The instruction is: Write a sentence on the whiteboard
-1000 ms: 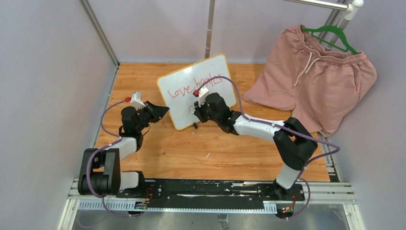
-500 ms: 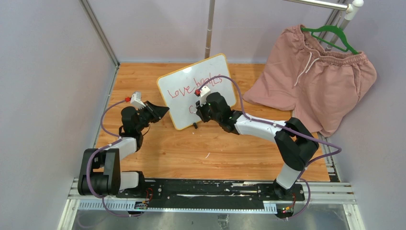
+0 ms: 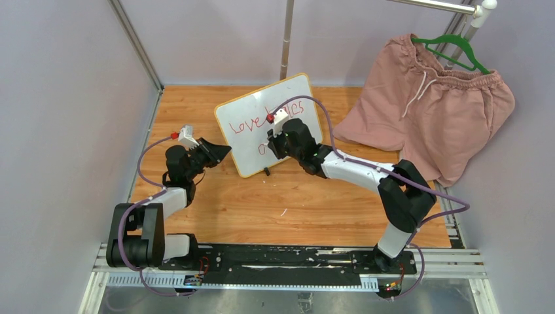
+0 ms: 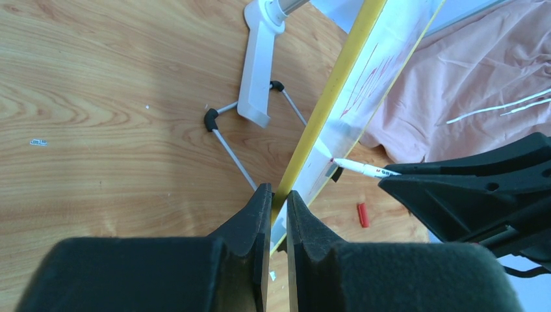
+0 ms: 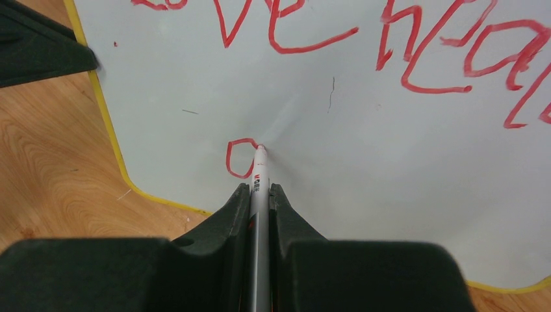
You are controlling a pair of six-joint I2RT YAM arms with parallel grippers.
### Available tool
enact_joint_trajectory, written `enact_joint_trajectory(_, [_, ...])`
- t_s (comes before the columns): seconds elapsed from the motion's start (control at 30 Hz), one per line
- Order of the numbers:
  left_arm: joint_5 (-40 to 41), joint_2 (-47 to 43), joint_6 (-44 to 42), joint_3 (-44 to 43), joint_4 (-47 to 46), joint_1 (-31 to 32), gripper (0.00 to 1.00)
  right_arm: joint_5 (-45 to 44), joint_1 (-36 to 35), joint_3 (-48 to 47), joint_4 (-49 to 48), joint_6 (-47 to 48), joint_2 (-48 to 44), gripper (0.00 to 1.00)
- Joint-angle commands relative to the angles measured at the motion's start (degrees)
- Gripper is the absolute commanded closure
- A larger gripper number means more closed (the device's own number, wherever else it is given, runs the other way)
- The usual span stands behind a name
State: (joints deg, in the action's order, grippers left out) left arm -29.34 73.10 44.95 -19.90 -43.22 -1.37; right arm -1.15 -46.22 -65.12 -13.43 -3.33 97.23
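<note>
The right gripper (image 5: pixel 260 192), clenched on the marker (image 5: pixel 260 162), has slid up-right, baring 1 red loop (image 5: pixel 239 158); the left gripper (image 4: pixel 273 193) still pinches the whiteboard (image 4: pixel 338 97) frame.

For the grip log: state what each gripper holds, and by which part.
Left gripper: the whiteboard, pinched at its yellow frame edge. Right gripper: a marker, gripped along the barrel, tip on the board.

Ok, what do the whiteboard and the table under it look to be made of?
The whiteboard: smooth glossy white face, reflecting a soft glare near the pen; thin yellow frame, probably plastic. The table: matte wood-grain top, solid wood or laminate, cannot tell.
</note>
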Motion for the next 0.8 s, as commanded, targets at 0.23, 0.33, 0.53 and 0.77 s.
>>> enact_joint_trajectory(0.23, [0.43, -1.22, -0.33, 0.30, -0.11, -0.13, 1.00, -1.92, 1.14, -2.23, -0.09, 1.01, 1.38, 1.00])
enact_joint_trajectory(0.33, [0.43, -1.22, -0.30, 0.30, -0.11, -0.13, 1.00, -1.20, 1.13, -0.92, -0.18, 0.57, 1.26, 1.00])
enact_joint_trajectory(0.53, [0.43, -1.20, -0.30, 0.21, -0.11, -0.13, 1.00, -0.56, 0.82, 1.55, -0.50, -0.56, 0.70, 1.00])
enact_joint_trajectory(0.77, [0.49, -1.33, -0.38, 0.30, -0.11, -0.13, 1.00, -0.77, 0.43, 2.88, -0.33, -1.01, 0.42, 1.00])
